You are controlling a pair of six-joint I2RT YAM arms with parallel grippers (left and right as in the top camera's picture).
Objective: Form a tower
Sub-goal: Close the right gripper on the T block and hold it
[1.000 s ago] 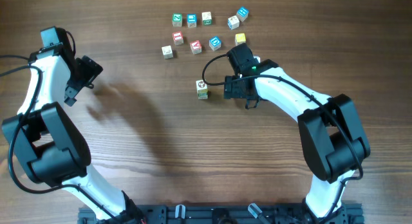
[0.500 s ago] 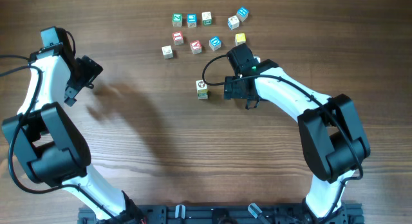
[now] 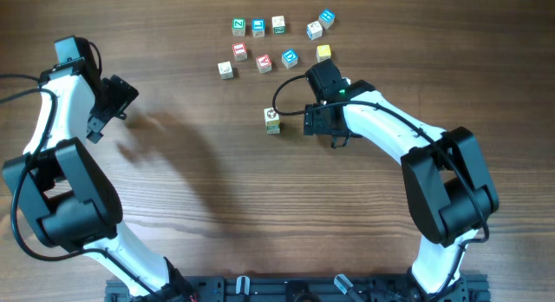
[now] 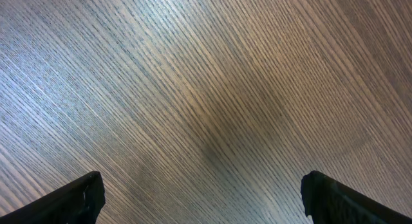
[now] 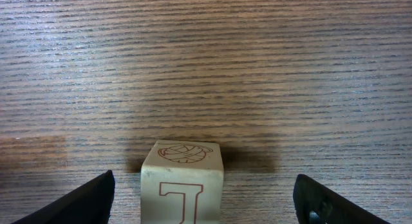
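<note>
A white wooden cube (image 3: 272, 120) stands alone mid-table; from overhead it looks taller than the loose ones, and I cannot tell whether it is one cube or two stacked. In the right wrist view another cube (image 5: 183, 182) shows a red letter on its side and a ball drawing on top. My right gripper (image 3: 297, 120) (image 5: 206, 201) is open just right of the mid-table cube, with bare wood between them. No taller tower is in view. My left gripper (image 3: 108, 111) (image 4: 206, 198) hangs open over bare wood at the far left.
Several loose letter cubes lie at the back, among them a yellow cube (image 3: 323, 52), a blue-marked cube (image 3: 326, 17) and a red-marked cube (image 3: 240, 50). The wooden table (image 3: 217, 189) spreads bare toward the front edge.
The right gripper has shifted very slightly by the white cube. The cubes and the left arm have not moved.
</note>
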